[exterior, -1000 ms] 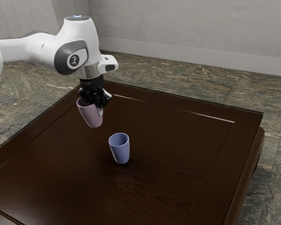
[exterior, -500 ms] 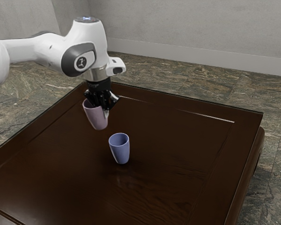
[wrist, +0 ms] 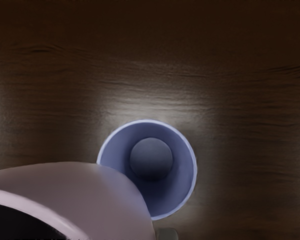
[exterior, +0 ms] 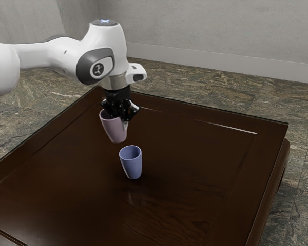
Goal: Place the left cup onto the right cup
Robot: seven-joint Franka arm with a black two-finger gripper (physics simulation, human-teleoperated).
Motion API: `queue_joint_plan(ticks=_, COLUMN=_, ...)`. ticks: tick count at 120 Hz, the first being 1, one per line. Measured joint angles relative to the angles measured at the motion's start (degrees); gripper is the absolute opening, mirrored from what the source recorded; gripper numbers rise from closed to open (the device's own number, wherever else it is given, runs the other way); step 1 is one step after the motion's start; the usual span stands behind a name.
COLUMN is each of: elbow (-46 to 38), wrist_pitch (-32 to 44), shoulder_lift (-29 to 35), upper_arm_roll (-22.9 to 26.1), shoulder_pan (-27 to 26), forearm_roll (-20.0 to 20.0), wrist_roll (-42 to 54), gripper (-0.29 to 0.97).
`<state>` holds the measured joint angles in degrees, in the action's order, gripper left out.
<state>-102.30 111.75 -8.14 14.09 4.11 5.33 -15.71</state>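
Exterior view, with wrist view for detail: one white, smooth-shelled arm (exterior: 56, 56) enters from the upper left of the frame and ends in one black two-finger gripper (exterior: 121, 115), which points down over the table. The gripper is clenched on the rim of the pink cup (exterior: 114, 130), one finger on each side of the wall. The cup hangs in the air, tilted, with its base lower and toward the exterior view's right. Two cups are present, both plain, handleless and tapering to a narrower base. The second, the blue cup (exterior: 131, 162), stands upright on the table below the held one and slightly toward the exterior view's right, and the two are apart. In the wrist view the blue cup (wrist: 177, 195) shows as an open ring with a round, darker floor inside it. The pale, matte wall of the pink cup (wrist: 75, 200), close under the hand, overlaps part of that ring. No other object stands between the two cups. The single table (exterior: 205, 174) is of dark, glossy wood with a visible grain (wrist: 150, 65) and has a raised border on all sides. Around it lies a mottled stone floor (exterior: 36, 102), which meets a plain grey wall (exterior: 220, 25) along a pale baseboard (exterior: 220, 60)
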Motion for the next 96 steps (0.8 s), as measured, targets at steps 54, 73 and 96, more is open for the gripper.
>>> queue_joint_plan(ticks=54, elbow=1.6, wrist_pitch=0.1, shoulder_lift=-3.3, upper_arm_roll=2.6, shoulder_pan=-0.2, forearm_roll=0.1, wrist_roll=-2.5, gripper=-0.1)
queue_joint_plan(ticks=73, elbow=1.6, wrist_pitch=0.3, shoulder_lift=-4.0, upper_arm_roll=2.6, shoulder_pan=-0.2, forearm_roll=0.3, wrist_roll=-3.1, gripper=-0.1)
queue_joint_plan(ticks=96, elbow=1.6, wrist_pitch=0.4, shoulder_lift=-4.8, upper_arm_roll=2.5, shoulder_pan=-0.2, forearm_roll=0.6, wrist_roll=-3.6, gripper=-0.1)
